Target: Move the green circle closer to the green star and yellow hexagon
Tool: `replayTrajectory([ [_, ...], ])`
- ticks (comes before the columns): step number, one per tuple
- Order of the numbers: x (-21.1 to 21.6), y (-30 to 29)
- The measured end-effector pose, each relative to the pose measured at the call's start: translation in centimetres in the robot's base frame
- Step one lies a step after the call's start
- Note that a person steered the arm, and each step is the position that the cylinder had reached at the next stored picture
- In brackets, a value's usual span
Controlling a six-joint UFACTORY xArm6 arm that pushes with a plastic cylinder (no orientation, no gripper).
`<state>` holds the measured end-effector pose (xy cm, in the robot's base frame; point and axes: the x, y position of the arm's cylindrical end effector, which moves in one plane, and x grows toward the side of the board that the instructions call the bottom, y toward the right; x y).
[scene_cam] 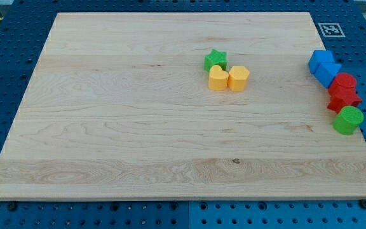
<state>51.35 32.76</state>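
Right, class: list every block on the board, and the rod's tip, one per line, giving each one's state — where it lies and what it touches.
green star: near centre, touching the yellow heart.
yellow heart: against the yellow hexagon.
yellow hexagon: right of the heart.
blue blocks: two together at the view's right edge.
red blocks: two, below the blue.
green circle: right edge, against the red.
my tip: not clearly visible.

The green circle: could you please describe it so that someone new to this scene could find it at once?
Start at the wooden board and follow its right edge downward past the blue blocks and the red blocks. The green circle ends that column. It is the only green piece there; the green star sits mid-board.
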Motion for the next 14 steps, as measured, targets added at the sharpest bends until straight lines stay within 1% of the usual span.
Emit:
replayTrajectory([
  [1, 0.0, 0.0],
  [3, 1.7, -3.9],
  [4, 2.6, -3.9],
  [5, 4.8, -3.9],
  [6, 2.9, -0.3],
  [7, 1.0, -0.3],
  [8, -0.2, -3.4],
  [10, -0.3, -3.8],
  [11, -0.3, -6.0],
  [13, -0.3, -7.2],
  [14, -0.4, -9.4],
])
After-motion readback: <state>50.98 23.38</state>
